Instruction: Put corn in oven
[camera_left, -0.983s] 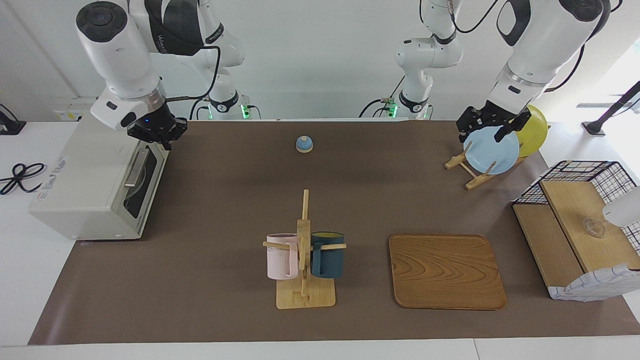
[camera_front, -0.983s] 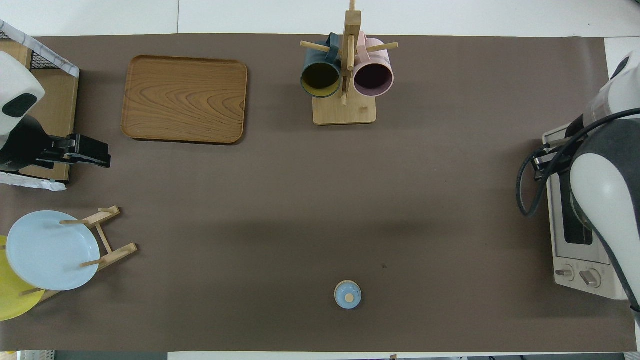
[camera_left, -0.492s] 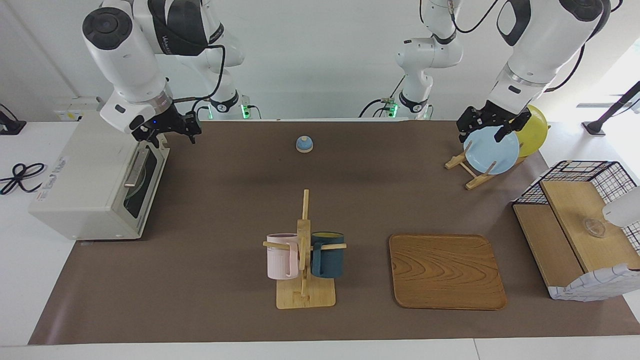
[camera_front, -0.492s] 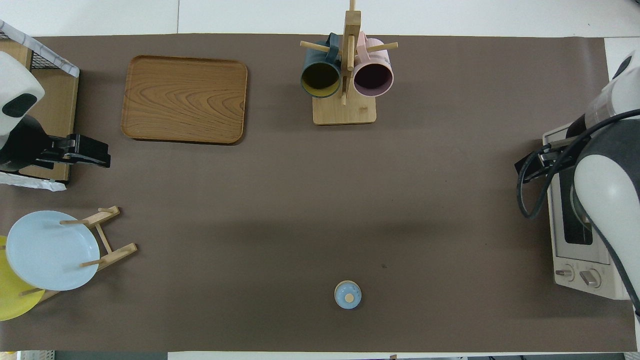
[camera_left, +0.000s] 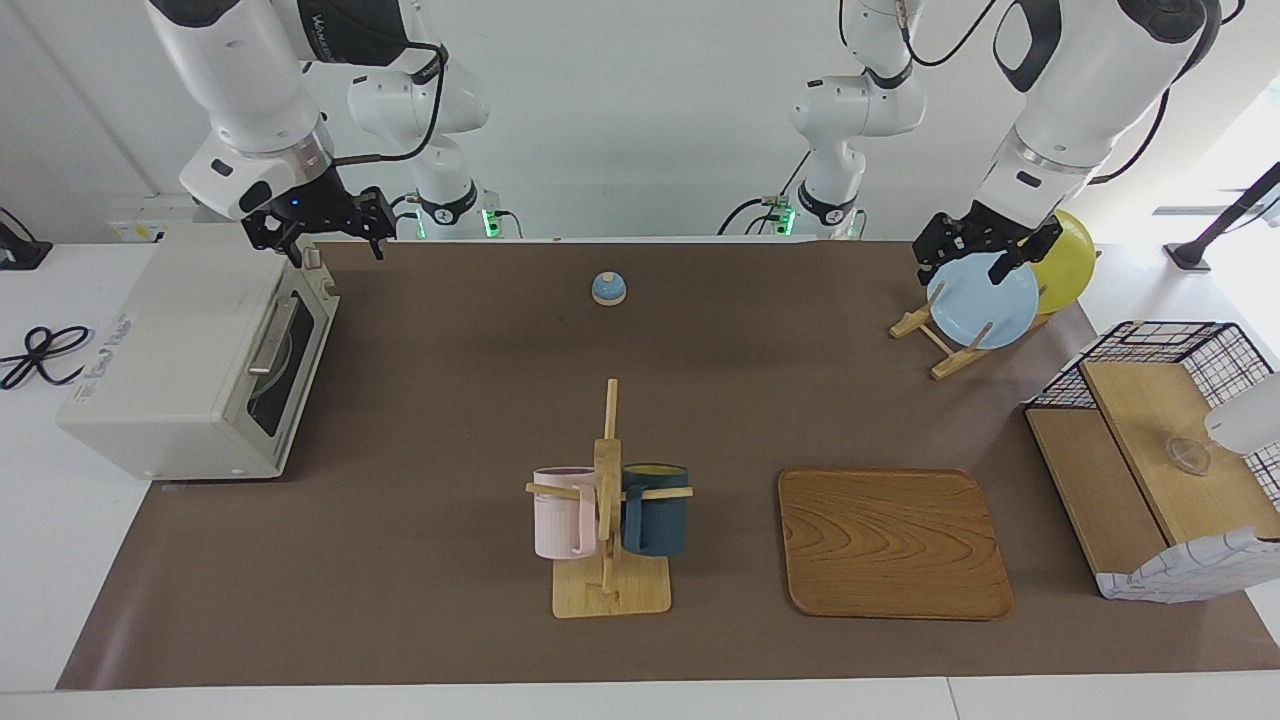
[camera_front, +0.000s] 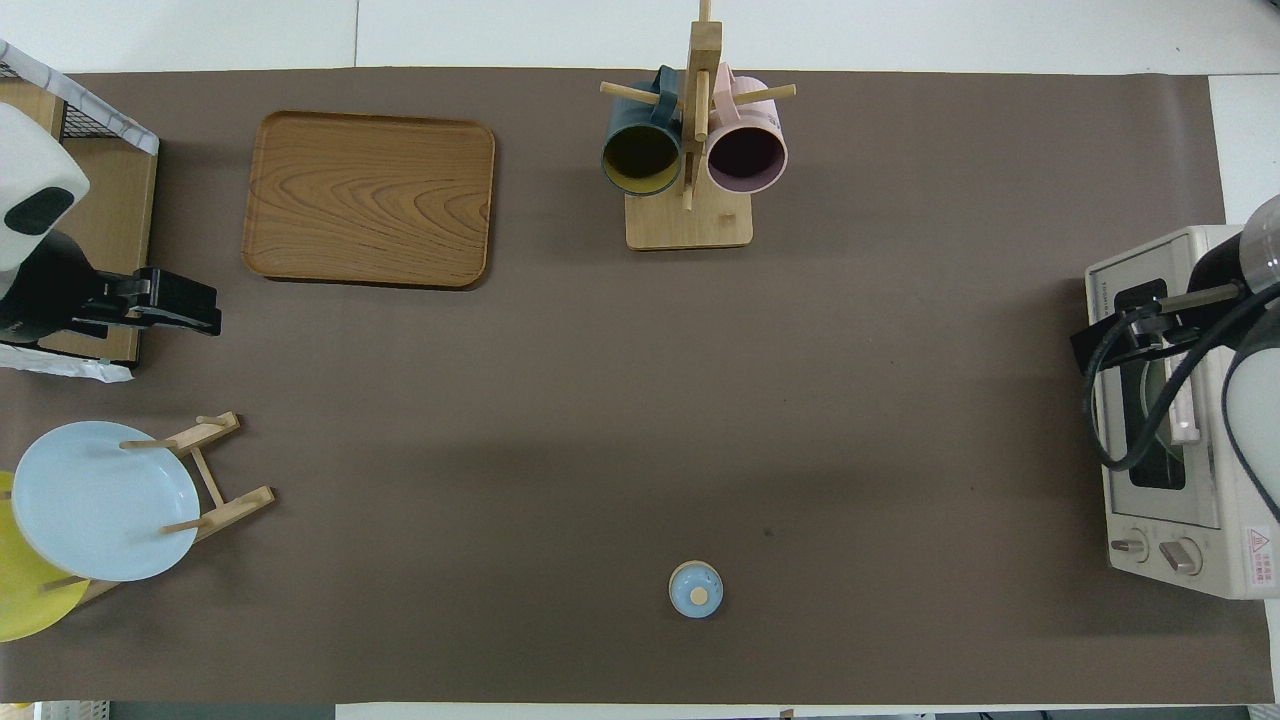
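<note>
while its door stands shut at the right arm's end of the table, the oven (camera_left: 190, 360) sits beneath the right gripper (camera_left: 318, 228), fingers spread and empty, over its top corner nearest the robots. the corn cannot be made out, perhaps hidden inside. the left gripper (camera_left: 985, 253), also spread, hangs over the left arm's end of the table.

White wall (camera_left: 640, 120), brown-covered table (camera_left: 450, 400)

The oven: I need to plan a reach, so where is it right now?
The oven sits at the right arm's end of the table, its door shut, with the right gripper over its robot-side corner.
</note>
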